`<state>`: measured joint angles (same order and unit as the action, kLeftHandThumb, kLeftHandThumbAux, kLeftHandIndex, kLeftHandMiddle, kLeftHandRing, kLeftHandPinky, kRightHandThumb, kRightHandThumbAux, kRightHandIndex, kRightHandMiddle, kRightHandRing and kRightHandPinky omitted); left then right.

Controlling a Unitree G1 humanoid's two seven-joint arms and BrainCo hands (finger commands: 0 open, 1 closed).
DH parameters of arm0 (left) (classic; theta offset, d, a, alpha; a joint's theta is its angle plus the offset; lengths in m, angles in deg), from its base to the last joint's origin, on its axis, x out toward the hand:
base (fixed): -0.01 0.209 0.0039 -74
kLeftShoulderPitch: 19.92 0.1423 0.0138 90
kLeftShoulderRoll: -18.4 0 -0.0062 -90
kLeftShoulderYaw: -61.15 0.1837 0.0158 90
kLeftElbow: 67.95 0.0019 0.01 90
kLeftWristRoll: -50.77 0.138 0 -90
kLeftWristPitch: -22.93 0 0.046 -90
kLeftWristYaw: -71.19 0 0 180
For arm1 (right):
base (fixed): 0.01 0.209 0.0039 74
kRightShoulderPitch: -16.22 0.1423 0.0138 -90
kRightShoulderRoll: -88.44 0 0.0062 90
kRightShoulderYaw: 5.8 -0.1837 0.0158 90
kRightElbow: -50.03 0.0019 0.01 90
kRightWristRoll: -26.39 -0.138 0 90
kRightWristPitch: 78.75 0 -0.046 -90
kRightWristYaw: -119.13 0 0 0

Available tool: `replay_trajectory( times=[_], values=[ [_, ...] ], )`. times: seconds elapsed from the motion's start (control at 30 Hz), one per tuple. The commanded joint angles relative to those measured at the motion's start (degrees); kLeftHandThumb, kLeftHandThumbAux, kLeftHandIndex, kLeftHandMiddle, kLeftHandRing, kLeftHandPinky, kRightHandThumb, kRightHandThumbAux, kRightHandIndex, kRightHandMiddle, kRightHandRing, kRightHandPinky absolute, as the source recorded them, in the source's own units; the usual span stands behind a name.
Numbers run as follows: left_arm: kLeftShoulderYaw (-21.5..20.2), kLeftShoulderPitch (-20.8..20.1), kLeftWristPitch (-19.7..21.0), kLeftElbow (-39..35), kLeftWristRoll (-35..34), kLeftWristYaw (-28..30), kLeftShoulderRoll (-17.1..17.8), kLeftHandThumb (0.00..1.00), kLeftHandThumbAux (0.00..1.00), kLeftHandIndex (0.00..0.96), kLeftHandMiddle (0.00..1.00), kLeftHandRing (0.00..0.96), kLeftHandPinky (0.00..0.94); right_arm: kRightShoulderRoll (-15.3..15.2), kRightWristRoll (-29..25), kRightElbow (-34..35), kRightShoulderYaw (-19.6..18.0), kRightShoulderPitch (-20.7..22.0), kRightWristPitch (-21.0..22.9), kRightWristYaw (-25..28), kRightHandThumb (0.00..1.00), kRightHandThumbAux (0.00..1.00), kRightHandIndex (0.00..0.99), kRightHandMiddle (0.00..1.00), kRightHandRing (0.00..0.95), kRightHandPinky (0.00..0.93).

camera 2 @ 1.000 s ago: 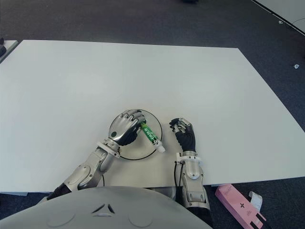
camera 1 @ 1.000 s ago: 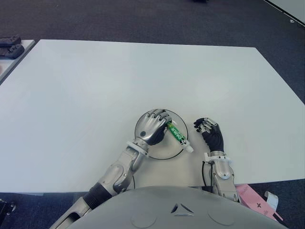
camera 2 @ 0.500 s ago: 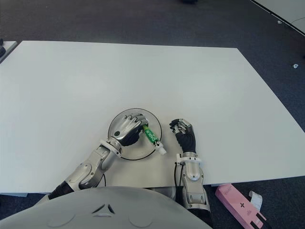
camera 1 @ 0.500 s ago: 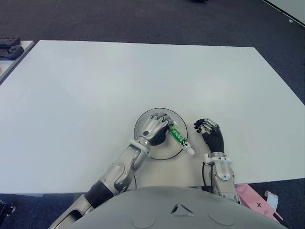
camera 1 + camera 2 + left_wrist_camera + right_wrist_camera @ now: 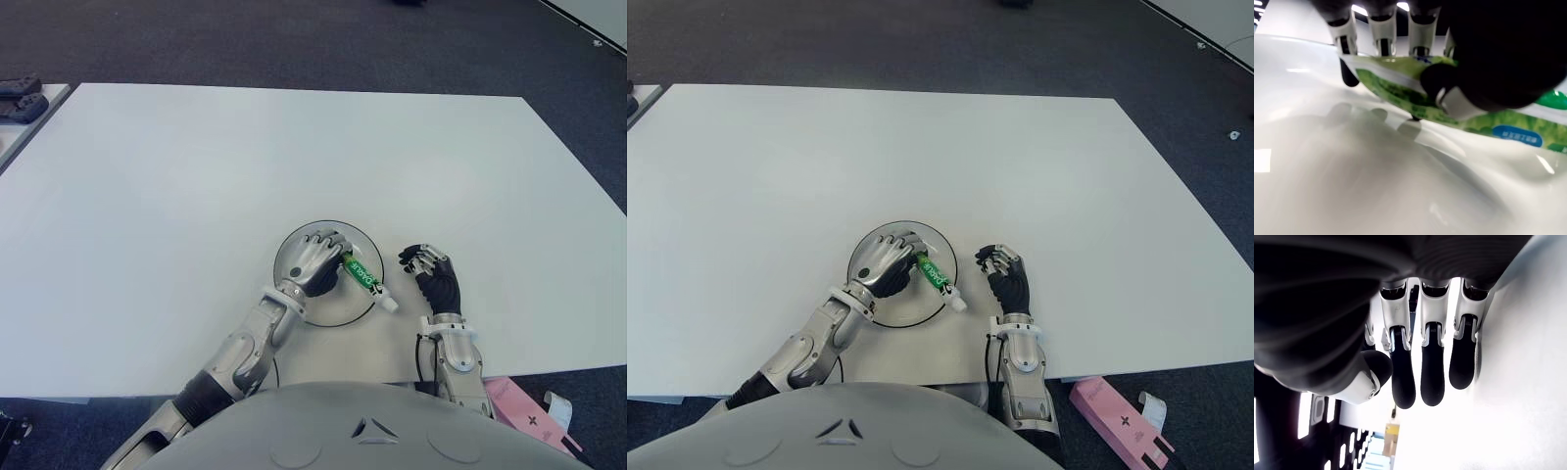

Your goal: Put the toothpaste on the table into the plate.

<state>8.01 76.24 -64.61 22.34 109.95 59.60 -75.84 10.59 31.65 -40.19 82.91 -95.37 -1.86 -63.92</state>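
The left robot hand is over the round white plate, which sits on the white tabletop near its front edge. Its fingers are curled down over a green toothpaste tube, and in the left wrist view the thumb presses against the tube's side from the other way, so the tube is pinched between thumb and fingers. The tube lies at a slant: its flat end is under the hand inside the plate, while its white cap pokes out past the plate's rim on the robot's right. From the wrist view the tube seems to sit just above the plate's glossy floor, with its shadow below it, though whether it touches the plate cannot be told for sure.

The right robot hand shows just to the right of the plate and the tube's cap, apart from both. Its fingers are bent inward toward the palm, with nothing between them and the thumb.

A pink box lies on the dark floor beyond the tabletop's front right corner.
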Motion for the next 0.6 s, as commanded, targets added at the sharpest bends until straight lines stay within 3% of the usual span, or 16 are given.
replay_trajectory(
  times=[0.03,0.2,0.27,0.3,0.37,0.6],
  values=[
    [0.0,1.8,0.6,2.8,0.7,-1.6,1.6,0.704,0.696,0.433,0.717,0.732,0.699,0.1,-0.3,-0.8,0.0,-0.5,1.7,0.4,0.706,0.728,0.425,0.488,0.47,0.464],
    [-0.1,1.7,-0.4,3.1,0.8,-5.3,1.6,0.693,0.701,0.428,0.672,0.683,0.628,0.0,-0.3,-0.9,-0.1,-0.4,1.8,0.5,0.706,0.728,0.425,0.489,0.471,0.468],
    [-0.2,1.8,-0.3,3.0,0.5,-5.6,1.4,0.689,0.704,0.423,0.586,0.595,0.562,0.0,-0.3,-0.9,-0.2,-0.4,2.0,0.5,0.706,0.728,0.425,0.49,0.473,0.471],
    [-0.3,1.9,-0.2,2.9,0.3,-5.5,1.3,0.56,0.666,0.365,0.499,0.519,0.504,0.0,-0.3,-0.9,-0.2,-0.3,2.1,0.5,0.706,0.728,0.425,0.49,0.473,0.469],
    [-0.4,2.0,-0.1,2.6,0.1,-5.5,1.3,0.415,0.629,0.289,0.394,0.424,0.428,0.0,-0.3,-0.8,-0.2,-0.3,2.2,0.6,0.706,0.728,0.425,0.49,0.474,0.467],
    [-0.9,2.8,1.1,2.0,1.6,-8.7,0.9,0.256,0.652,0.108,0.207,0.23,0.244,-0.2,-0.4,-1.2,-0.5,-0.2,1.8,0.9,0.706,0.728,0.425,0.491,0.476,0.472]
  ],
)
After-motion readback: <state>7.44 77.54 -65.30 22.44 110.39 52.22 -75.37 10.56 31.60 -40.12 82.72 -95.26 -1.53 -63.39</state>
